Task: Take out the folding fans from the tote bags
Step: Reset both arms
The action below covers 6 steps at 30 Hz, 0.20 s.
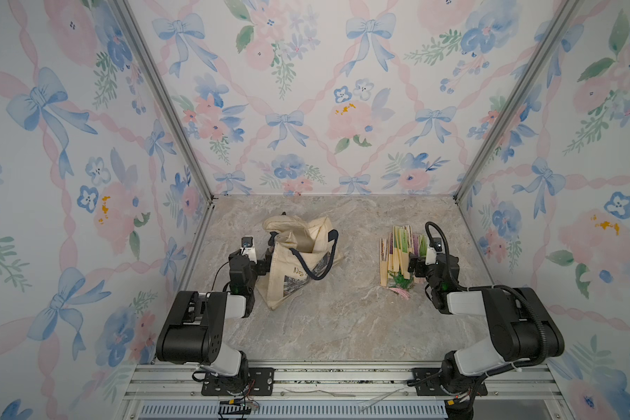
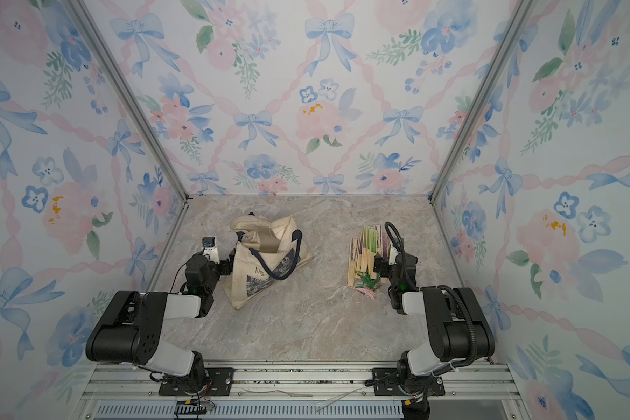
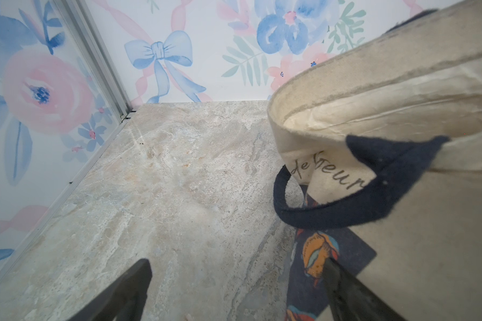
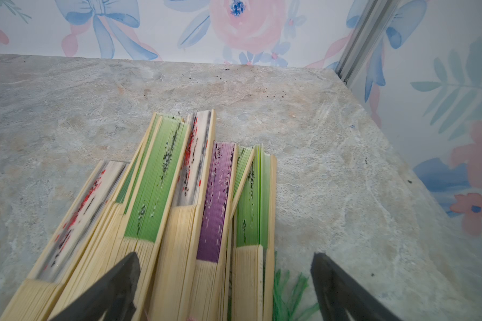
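A slumped cream canvas tote bag with navy handles [image 1: 281, 269] lies on the marble tabletop [image 1: 342, 327]. The left gripper [image 3: 237, 261], jaws wide, seems to touch its side. Well apart, closed bamboo-ribbed folding fans [image 1: 401, 247] lie piled beneath the widely spread, empty right gripper [image 4: 225, 254].

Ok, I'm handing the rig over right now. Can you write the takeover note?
Grippers: the left gripper is open and empty, close beside the tote bag. The right gripper is open and empty, over the folding fans.
Things: the fans lie in a pile on the table, apart from the slumped, open-mouthed bag.
Done: that pile is out of the bag.
Left: no fan shows in the bag's mouth, but its inside is partly hidden, so check it before finishing.
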Motion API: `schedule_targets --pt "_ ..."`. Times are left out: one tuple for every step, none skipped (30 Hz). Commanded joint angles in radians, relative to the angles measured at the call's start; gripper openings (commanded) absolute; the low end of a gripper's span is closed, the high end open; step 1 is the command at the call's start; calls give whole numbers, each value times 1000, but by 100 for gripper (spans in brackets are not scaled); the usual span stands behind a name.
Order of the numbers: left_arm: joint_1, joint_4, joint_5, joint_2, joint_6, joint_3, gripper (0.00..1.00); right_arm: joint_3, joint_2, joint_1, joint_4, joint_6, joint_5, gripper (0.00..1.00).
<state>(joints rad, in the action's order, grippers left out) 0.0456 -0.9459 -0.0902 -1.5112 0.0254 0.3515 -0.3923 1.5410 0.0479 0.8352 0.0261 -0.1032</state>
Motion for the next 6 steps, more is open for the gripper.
schedule_targets --pt "5 -5 -4 -7 -22 0 98 -6 -4 7 37 -13 -10 96" --pt "5 -5 -5 -7 -22 0 98 -7 -4 6 36 -13 -10 97" --pt "5 -6 -3 -5 -22 0 98 -6 -4 7 35 -12 -10 96" --pt "5 -5 -5 -7 -22 0 98 -6 -4 7 36 -13 -10 96" --pt "5 -5 -5 -7 -22 0 98 -6 -4 6 36 -13 -10 96" --pt "5 -5 -4 -5 -22 0 98 -6 -4 7 35 -14 -10 96"
